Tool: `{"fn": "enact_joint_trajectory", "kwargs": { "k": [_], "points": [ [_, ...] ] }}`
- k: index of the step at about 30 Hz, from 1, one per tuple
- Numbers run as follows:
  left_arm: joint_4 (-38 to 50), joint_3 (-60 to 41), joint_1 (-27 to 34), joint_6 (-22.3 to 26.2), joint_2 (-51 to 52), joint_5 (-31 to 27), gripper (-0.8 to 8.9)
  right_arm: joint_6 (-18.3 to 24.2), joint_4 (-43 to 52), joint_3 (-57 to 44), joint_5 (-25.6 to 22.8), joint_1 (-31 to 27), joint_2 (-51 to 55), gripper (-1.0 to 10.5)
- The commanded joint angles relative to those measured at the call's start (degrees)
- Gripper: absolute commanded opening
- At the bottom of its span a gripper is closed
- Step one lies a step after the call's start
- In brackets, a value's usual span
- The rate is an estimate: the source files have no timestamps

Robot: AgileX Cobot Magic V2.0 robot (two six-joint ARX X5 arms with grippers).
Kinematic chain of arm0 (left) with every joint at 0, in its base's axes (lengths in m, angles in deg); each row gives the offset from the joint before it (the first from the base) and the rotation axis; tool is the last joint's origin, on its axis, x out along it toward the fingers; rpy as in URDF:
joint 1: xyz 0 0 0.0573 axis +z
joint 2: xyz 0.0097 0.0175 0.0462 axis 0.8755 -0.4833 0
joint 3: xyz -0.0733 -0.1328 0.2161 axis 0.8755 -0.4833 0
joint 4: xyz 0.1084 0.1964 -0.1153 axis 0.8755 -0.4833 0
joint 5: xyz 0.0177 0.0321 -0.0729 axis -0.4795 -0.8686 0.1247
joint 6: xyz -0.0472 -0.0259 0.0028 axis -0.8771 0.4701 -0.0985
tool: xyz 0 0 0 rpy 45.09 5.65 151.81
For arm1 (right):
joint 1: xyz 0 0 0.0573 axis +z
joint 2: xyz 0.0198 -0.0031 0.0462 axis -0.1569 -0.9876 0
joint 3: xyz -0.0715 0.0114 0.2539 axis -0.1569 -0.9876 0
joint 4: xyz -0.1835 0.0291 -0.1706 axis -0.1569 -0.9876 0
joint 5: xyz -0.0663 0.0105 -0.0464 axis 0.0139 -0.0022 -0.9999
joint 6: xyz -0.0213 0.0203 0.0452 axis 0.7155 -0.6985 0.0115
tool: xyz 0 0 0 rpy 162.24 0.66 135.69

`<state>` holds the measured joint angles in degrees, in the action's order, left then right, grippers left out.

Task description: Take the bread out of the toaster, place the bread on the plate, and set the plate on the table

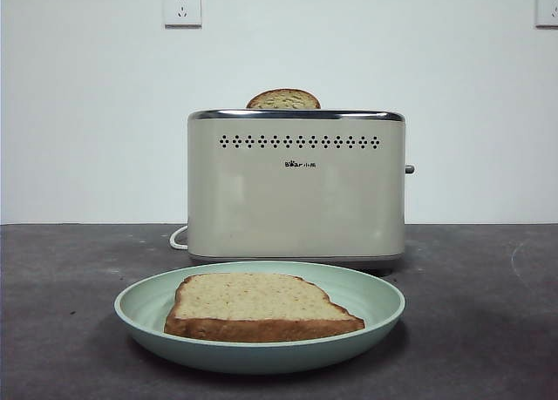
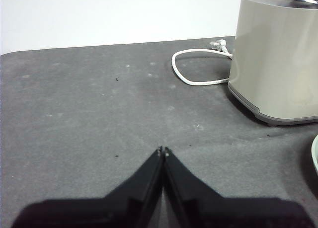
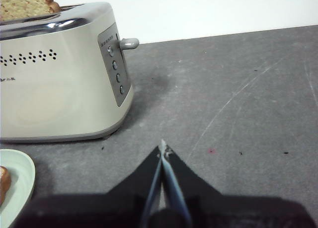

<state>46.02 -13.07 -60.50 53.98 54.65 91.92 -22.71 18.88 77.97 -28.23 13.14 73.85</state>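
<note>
I see bread (image 1: 257,306) flat on plate (image 1: 375,300), plate on table (image 1: 488,330) before toaster (image 1: 296,186). Left gripper (image 2: 163,150), right gripper (image 3: 162,147) pinched closed, empty. Task looks done; I'd just hold clear.

A tan, speckled slice of bread (image 1: 261,306) with a dark brown crust lies on a pale mint-green matte plate (image 1: 366,295), while the cream toaster (image 1: 296,200), trimmed with a chrome top rim and a row of small black dot holes above a small dark logo, stands at the plate's 12 o'clock against a plain white wall (image 1: 87,112). A second slice (image 1: 283,99), tan with a brown crust, shows above the chrome. The table (image 1: 488,313) is dark grey-brown with faint pale scuffs, a white cord (image 2: 191,69) curls across it, and both pairs of jaws are black.
</note>
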Motion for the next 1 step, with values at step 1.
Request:
{"fn": "enact_joint_trajectory", "kwargs": {
  "k": [1],
  "points": [
    [0.3,-0.7,0.2,-0.4,0.2,0.0,-0.04,-0.7,-0.7,-0.6,0.0,0.0,0.1,0.0]
  ]
}}
